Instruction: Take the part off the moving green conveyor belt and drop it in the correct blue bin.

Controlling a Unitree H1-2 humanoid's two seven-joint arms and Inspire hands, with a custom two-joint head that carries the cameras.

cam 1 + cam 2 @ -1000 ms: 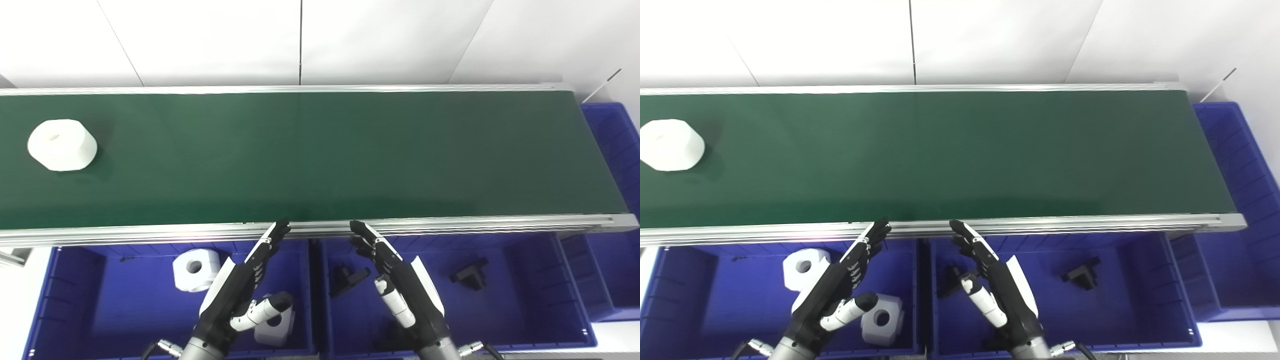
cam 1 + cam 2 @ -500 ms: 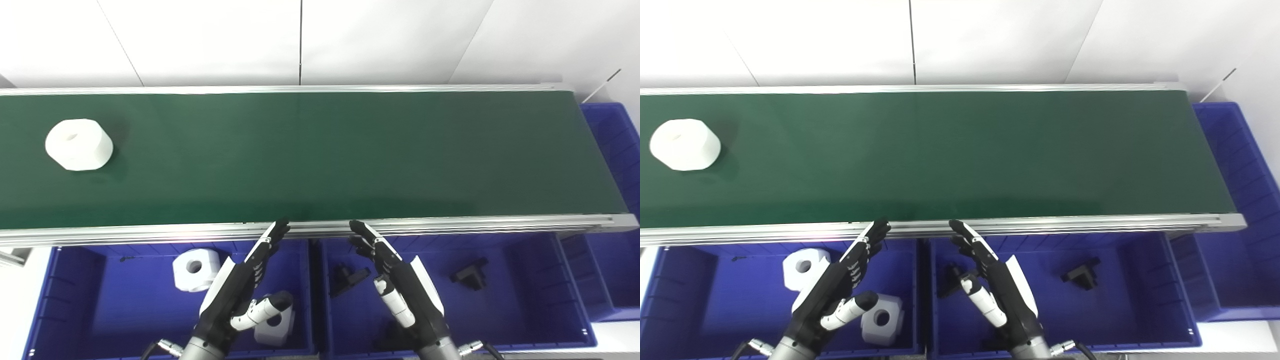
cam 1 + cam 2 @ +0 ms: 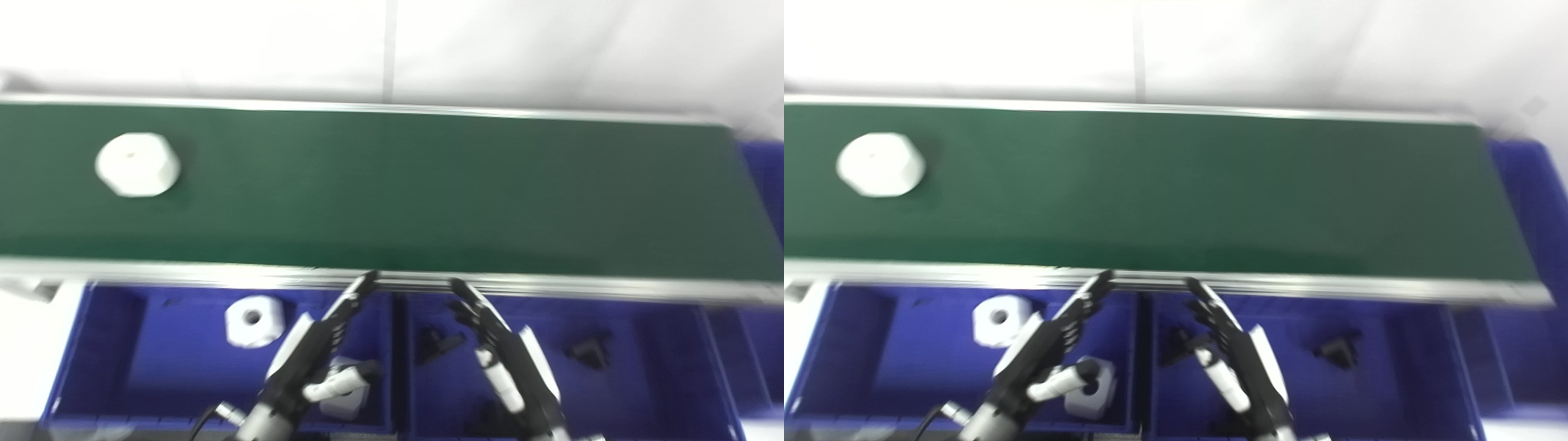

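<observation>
Meanwhile poised empty, left hand (image 3: pixel 312 355) and right hand (image 3: pixel 508 361) with fingers apart above the blue bins (image 3: pixel 122 343), awaiting the white part (image 3: pixel 138 164) far left on the green belt (image 3: pixel 429 196).

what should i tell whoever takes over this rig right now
Left hand open, over the left blue bin. Right hand open, over the middle blue bin.
White part rides the green belt at its left end, untouched.
Left bin holds white parts, middle bin black parts.
Left to do: pick the part and drop it, probably into the left bin.
</observation>
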